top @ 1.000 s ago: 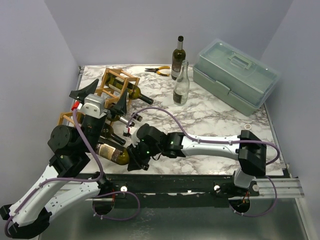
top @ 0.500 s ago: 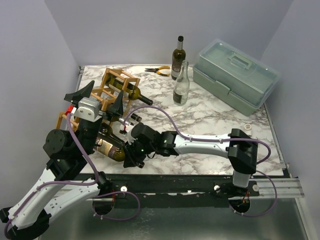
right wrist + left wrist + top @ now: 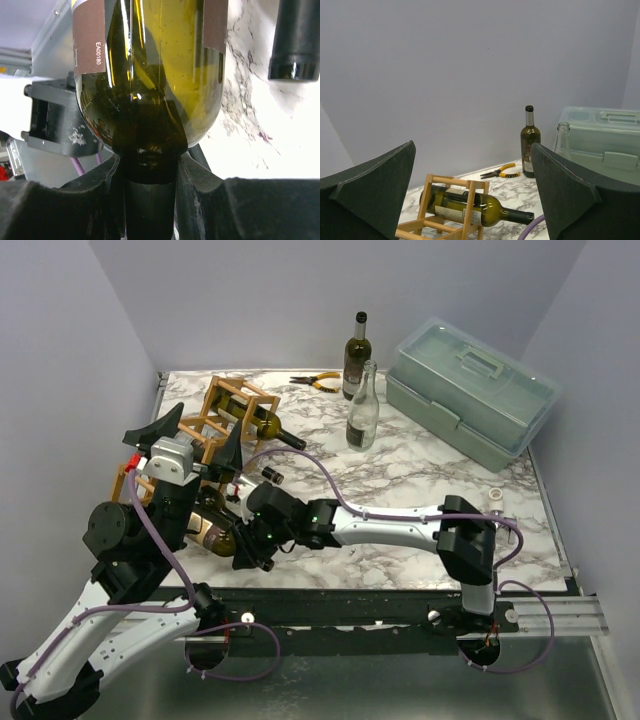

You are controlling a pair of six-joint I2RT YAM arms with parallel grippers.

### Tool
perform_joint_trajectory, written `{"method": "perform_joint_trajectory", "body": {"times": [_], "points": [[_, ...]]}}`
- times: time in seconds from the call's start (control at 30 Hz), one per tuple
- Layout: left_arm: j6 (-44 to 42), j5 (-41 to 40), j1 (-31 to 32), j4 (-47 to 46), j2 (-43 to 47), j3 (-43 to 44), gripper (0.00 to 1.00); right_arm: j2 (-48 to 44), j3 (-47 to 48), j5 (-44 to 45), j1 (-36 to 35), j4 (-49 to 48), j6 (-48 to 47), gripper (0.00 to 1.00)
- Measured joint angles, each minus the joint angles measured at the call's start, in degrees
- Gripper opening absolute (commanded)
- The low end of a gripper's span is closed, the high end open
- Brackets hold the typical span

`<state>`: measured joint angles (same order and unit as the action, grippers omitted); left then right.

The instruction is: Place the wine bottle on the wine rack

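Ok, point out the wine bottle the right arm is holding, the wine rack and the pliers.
held wine bottle (image 3: 165, 65): right wrist view, green glass between the labels.
wine rack (image 3: 455, 180): left wrist view, top wooden bar.
pliers (image 3: 322, 383): top external view, yellow handles.

Marble-patterned table (image 3: 430, 470) carries all items noted. Pale green plastic toolbox (image 3: 470, 390), lid closed, sits at the far right, well apart from the right claw (image 3: 245, 548). Clear glass bottle (image 3: 363, 408) stands upright beyond and right of that claw, near the toolbox's left end. Dark bottle (image 3: 356, 350) stands upright just behind the clear one. Yellow-handled pliers (image 3: 315, 382) lie flat just left of the dark bottle. Small white ring (image 3: 497, 496) lies well right of the claw, near the table's right edge.
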<state>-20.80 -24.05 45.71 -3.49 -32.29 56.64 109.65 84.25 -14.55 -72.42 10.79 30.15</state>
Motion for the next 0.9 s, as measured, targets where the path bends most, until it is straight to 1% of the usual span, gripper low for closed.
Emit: {"method": "perform_joint_trajectory", "body": {"times": [0.37, 0.9], "points": [[1.49, 0.42, -2.60, -0.02, 1.25, -0.22, 0.99, 7.65, 11.58, 1.05, 0.00, 3.63, 0.55, 0.01], [2.03, 0.63, -3.02, -0.02, 2.49, -0.39, 0.99, 17.33, 27.34, 2.56, 0.04, 9.90, 2.78, 0.00]]}}
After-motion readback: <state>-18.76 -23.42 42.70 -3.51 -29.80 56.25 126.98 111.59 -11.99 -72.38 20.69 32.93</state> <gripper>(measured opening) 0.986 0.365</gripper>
